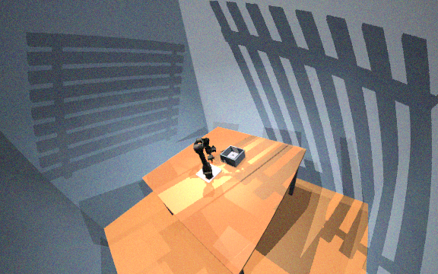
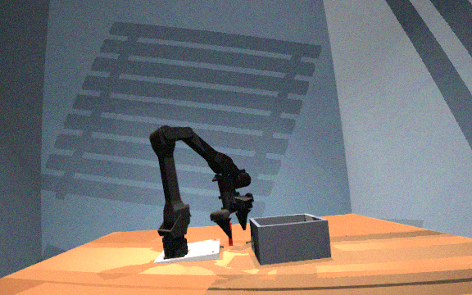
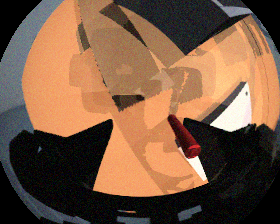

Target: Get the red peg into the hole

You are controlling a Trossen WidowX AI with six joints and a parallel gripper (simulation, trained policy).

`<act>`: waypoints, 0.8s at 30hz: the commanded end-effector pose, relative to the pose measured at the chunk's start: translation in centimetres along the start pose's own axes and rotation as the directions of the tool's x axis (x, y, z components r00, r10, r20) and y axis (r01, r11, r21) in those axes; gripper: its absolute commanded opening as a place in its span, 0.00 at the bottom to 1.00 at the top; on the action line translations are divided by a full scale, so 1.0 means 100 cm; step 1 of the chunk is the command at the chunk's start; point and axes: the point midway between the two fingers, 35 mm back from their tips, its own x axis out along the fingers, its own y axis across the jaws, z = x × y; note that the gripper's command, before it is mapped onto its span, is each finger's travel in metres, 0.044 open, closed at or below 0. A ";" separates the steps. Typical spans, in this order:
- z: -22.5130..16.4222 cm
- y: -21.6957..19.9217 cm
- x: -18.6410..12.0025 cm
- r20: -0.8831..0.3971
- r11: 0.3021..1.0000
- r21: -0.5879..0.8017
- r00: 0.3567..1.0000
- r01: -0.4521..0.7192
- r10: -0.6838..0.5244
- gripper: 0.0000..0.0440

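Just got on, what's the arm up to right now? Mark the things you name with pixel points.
The black arm's open hand (image 1: 214, 154) (image 2: 233, 233) (image 3: 149, 122) is down around the upright red peg (image 2: 230, 239) (image 3: 185, 136), fingers wide and not gripping it. The peg sits nearer one finger. The open box (image 1: 235, 161) (image 2: 293, 242) (image 3: 176, 22) stands beside them, so the peg is not in it.
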 end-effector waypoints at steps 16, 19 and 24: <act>-0.002 -0.017 0.004 -0.027 0.990 0.055 0.991 0.130 -0.129 0.00; 0.007 -0.014 -0.005 0.010 0.992 0.059 0.993 0.115 -0.116 0.00; 0.016 -0.016 -0.023 0.035 0.990 0.050 0.990 0.135 -0.137 0.00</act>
